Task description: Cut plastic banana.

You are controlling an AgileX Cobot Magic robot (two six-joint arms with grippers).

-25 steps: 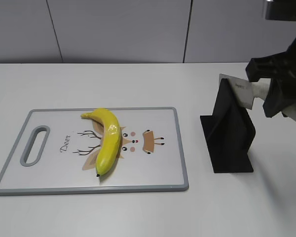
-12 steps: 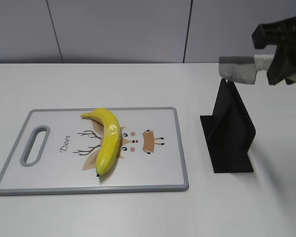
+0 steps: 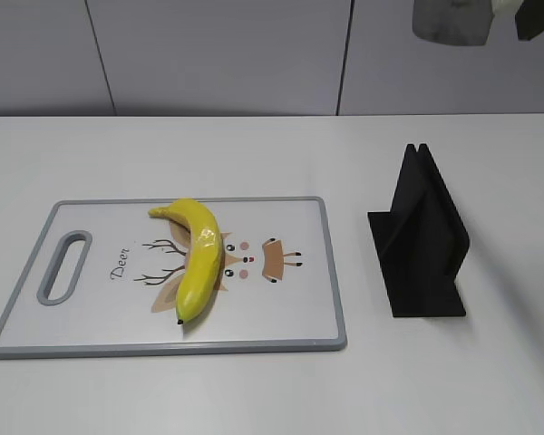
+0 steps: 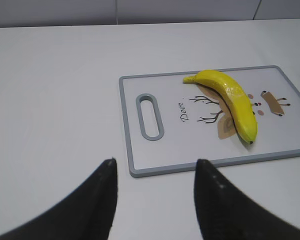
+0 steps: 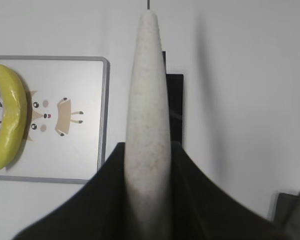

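Our right gripper (image 5: 149, 165), clamping the knife (image 5: 148, 100), hangs above the stand; the plastic banana (image 5: 9, 115) lies leftward, lengthwise toward us.

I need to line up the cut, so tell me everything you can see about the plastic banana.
The plastic banana is glossy yellow, curved, with a dark near tip and a faint wrinkled seam across its middle. It looks whole, not yet cut. It lies flat on the white cutting board, over the printed deer drawing, its stem end toward the far edge and its other tip toward the near edge. Only the board touches it; neither claw is near it.
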